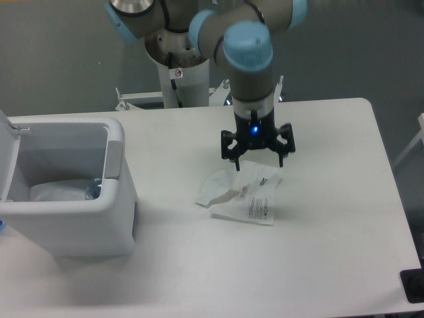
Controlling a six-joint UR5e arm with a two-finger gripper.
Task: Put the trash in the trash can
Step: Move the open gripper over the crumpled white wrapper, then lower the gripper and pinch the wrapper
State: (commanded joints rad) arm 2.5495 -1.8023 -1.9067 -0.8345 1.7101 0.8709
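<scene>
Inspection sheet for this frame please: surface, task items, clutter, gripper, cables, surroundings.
Surface: white table, bare apart from the items below.
Task items: wrapper lies crumpled mid-table; bottle partly visible inside the trash can, whose lid is open.
Clutter: nothing seen.
Gripper: gripper open, fingers spread high above the table.
Cables: black cable at the arm's pedestal.
Surroundings: arm's white pedestal behind the table, grey floor.

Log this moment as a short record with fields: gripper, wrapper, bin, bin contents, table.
gripper: gripper open, fingers spread, high above the table
wrapper: crumpled white wrapper with black print, flat on the table, mid-table
bin: pale grey bin at the table's left edge, lid open
bin contents: bottle partly visible inside
table: white table
</scene>
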